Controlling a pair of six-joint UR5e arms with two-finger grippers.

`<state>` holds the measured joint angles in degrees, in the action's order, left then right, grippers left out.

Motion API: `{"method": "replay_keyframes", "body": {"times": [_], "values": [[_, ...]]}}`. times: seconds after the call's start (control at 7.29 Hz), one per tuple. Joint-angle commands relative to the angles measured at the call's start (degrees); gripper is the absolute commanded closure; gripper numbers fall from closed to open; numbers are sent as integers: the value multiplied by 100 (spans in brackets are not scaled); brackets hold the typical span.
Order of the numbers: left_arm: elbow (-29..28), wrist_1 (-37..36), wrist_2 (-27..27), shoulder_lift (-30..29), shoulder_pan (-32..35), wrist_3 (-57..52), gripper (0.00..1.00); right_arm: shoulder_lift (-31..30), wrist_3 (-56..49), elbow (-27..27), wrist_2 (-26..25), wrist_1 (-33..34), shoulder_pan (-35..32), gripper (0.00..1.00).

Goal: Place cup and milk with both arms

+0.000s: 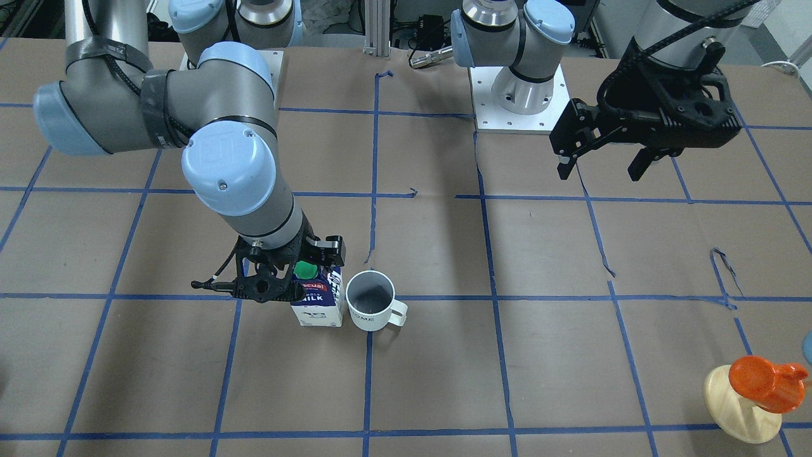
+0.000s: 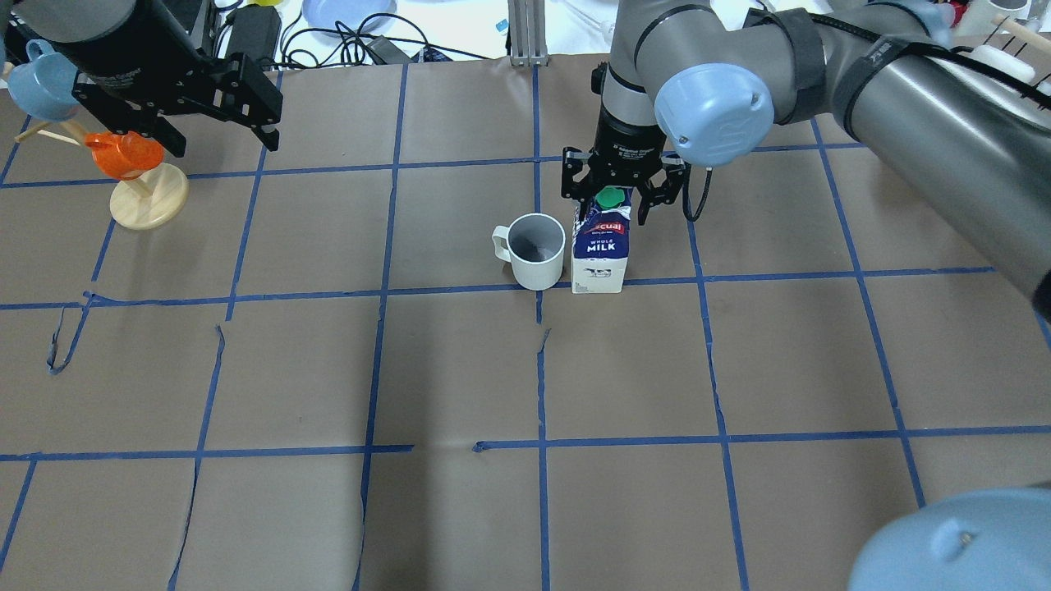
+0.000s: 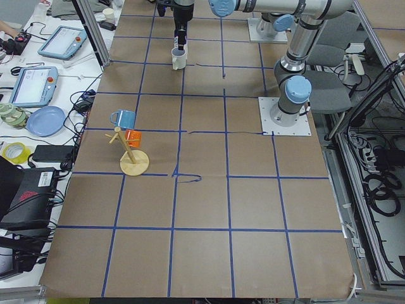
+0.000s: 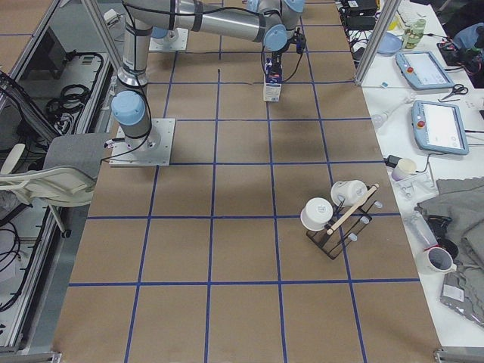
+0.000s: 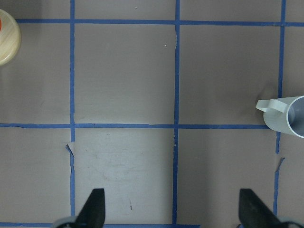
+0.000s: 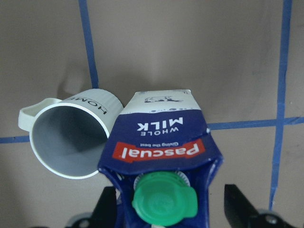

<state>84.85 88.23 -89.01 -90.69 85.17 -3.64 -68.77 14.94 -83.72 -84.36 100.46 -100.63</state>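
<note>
The white "HOME" cup (image 2: 535,250) stands upright near the table's middle, handle pointing away from the milk. The blue-and-white milk carton (image 2: 601,246) with its green cap stands right beside it, almost touching; both also show in the front view as cup (image 1: 371,308) and milk (image 1: 317,303). My right gripper (image 2: 612,209) hangs over the carton's top, fingers open on either side of the gable, with a small gap showing in the right wrist view (image 6: 171,209). My left gripper (image 2: 218,123) is open and empty, raised above the left side; its view shows the cup's edge (image 5: 289,118).
An orange cup (image 2: 123,154) hangs on a round wooden stand (image 2: 148,201) at the far left, well below my left gripper and off to its side, with a blue cup (image 2: 41,86) above it. A rack with white cups (image 4: 336,215) sits at the right end. Blue tape lines grid the brown table cover.
</note>
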Motion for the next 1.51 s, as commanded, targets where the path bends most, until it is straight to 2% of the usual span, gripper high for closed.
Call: {"method": "replay_keyframes", "body": {"times": [0.0,0.14,0.82,1.37], "values": [[-3,1,-2,-2,0,3,0,-503,-70,303,-308,-139,87,4],[6,1,6,-2,0,3,0,-784,-88,295,-440,-201,140,0],[6,1,-2,-10,0,3,0,-1910,-1306,102,-441,-1096,579,1],[6,1,6,-37,9,21,0,-1983,-1301,259,-476,-1081,641,0]]}}
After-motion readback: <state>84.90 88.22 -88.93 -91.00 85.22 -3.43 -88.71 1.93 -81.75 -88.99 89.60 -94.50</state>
